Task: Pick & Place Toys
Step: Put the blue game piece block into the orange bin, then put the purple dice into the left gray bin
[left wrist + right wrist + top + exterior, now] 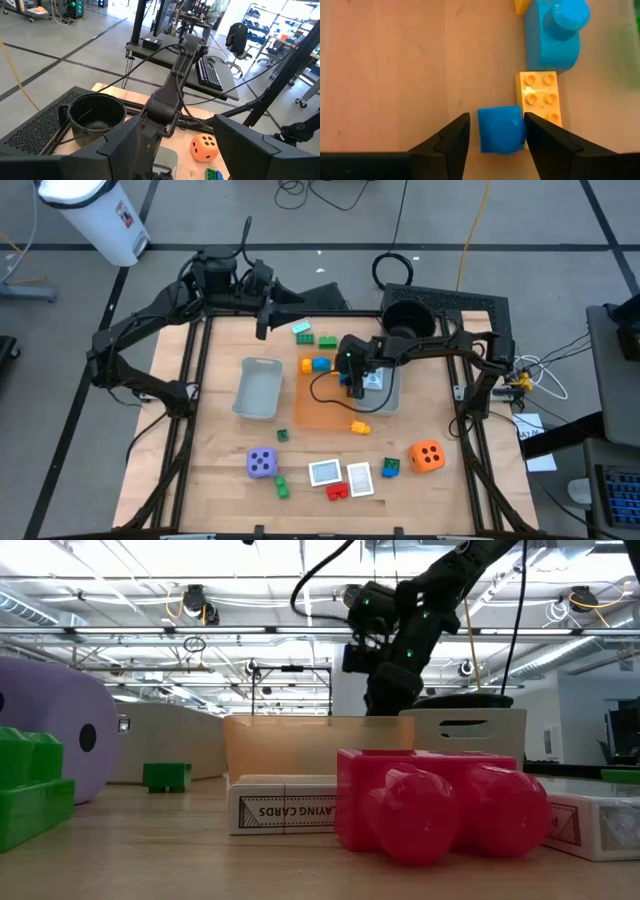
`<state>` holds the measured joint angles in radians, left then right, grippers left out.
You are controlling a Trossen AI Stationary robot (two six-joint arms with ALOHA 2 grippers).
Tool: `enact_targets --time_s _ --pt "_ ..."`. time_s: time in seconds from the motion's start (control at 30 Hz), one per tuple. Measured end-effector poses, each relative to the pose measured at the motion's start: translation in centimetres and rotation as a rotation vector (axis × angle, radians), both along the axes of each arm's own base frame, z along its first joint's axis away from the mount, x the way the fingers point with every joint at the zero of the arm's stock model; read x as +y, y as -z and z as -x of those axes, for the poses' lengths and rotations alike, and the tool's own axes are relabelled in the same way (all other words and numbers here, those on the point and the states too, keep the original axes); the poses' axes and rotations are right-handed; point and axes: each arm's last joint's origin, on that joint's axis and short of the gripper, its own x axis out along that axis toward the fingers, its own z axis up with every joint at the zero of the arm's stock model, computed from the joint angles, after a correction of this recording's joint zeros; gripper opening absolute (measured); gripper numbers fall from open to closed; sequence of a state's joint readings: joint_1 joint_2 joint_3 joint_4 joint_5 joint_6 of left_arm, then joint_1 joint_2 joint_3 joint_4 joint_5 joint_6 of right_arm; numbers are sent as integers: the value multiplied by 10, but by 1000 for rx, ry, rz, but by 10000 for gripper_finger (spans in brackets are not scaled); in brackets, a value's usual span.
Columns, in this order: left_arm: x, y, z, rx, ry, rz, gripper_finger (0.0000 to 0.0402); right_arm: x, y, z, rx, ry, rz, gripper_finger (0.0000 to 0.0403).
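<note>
Sitting between the right hand's parted fingers, a small blue brick shows one round stud.

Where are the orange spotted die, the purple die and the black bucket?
orange spotted die (427, 456): high view, middle of its top face.
purple die (262, 463): high view, middle of its top face.
black bucket (75, 121): left wrist view, near rim of the open top.

Grey tray on wooden table, translucent orange tray (centre), black bucket, white bin
</note>
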<state>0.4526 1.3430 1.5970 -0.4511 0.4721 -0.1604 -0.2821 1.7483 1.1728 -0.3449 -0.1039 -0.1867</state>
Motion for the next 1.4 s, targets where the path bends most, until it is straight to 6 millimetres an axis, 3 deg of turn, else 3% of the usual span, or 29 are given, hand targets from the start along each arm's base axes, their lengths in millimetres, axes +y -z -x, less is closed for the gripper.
enact_targets --time_s 0.3,0.43,0.57,0.87,0.97,1.07,1.4 --pt "1 -6 -1 -53 -2 -25 255 1 -54 12 -180 42 123 176" --pt "4 -9 8 -57 -29 -21 255 3 -81 20 -301 69 134 176" --pt "1 -18 31 -70 -65 -13 255 7 -108 29 -437 124 107 176" --pt "-26 -34 89 -62 -126 -13 255 16 -139 50 -565 211 -29 175" --pt "-37 -31 95 -15 -143 21 255 23 -142 58 -597 222 -57 171" --pt "-48 -19 88 29 -100 79 255 34 -136 66 -654 221 -105 169" --pt "-97 63 29 147 -91 315 255 85 -82 102 -755 153 -324 168"
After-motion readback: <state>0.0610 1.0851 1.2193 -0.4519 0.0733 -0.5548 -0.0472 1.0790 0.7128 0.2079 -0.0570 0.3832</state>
